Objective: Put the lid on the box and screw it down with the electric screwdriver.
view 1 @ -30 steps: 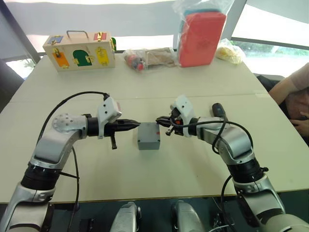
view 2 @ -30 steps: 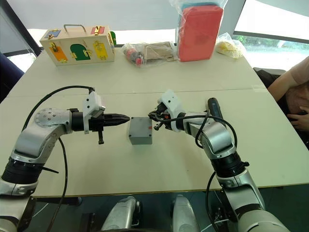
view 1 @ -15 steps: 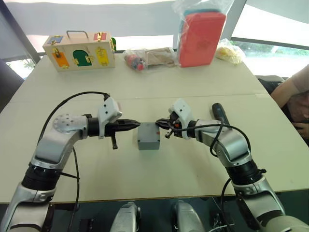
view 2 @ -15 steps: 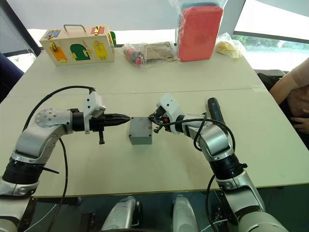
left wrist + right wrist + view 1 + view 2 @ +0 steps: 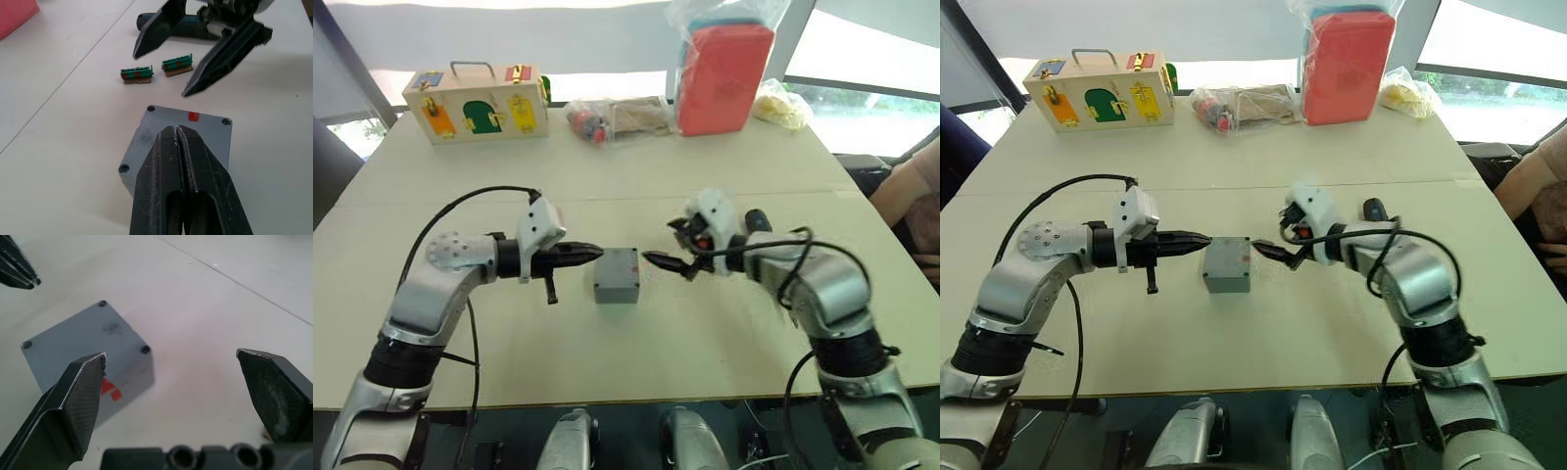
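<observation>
So lid (image 5: pixel 616 265) looks already seated on the box (image 5: pixel 616 287) — top face is closed and flat, w/ dark dots at the corners; can't tell if those are screws or empty holes. I judge the lid step done and screwing still to do. Box sits mid-table (image 5: pixel 636 166), red mark on its side toward my right arm.

Left gripper (image 5: pixel 590 253): fingers pinched together, holding nothing, tip right at the box's left edge, maybe touching the lid, can't confirm.

Right gripper (image 5: pixel 674 262): spread wide, empty, just beside the box's right side, not touching.

Electric screwdriver (image 5: pixel 1372 209) lies on the table behind my right forearm, mostly hidden, untouched. Two small green terminal pieces (image 5: pixel 157 69) lie between the box and the tool.

Next, I think, right arm needs to go grab the driver, well apart from the box.
</observation>
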